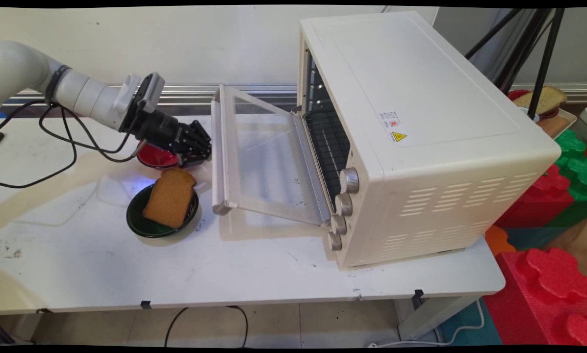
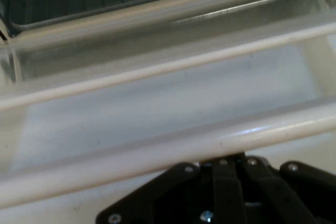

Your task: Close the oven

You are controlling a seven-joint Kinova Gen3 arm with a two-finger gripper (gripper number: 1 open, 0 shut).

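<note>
The oven (image 1: 421, 122) door (image 1: 268, 162) is hanging wide open. The toast (image 1: 169, 197) is sitting on a green plate (image 1: 137, 223) just beside the door, not inside. The pincer (image 1: 197, 144) is hovering close to the door's handle (image 1: 218, 152), over a red bowl (image 1: 153, 158). It is pressed together. The white counter (image 1: 224, 274) is looking scuffed. Big foam blocks (image 1: 543, 289) are sitting to the side.

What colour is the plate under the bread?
Dark green. The plate under the bread shows best in the main view.
</note>
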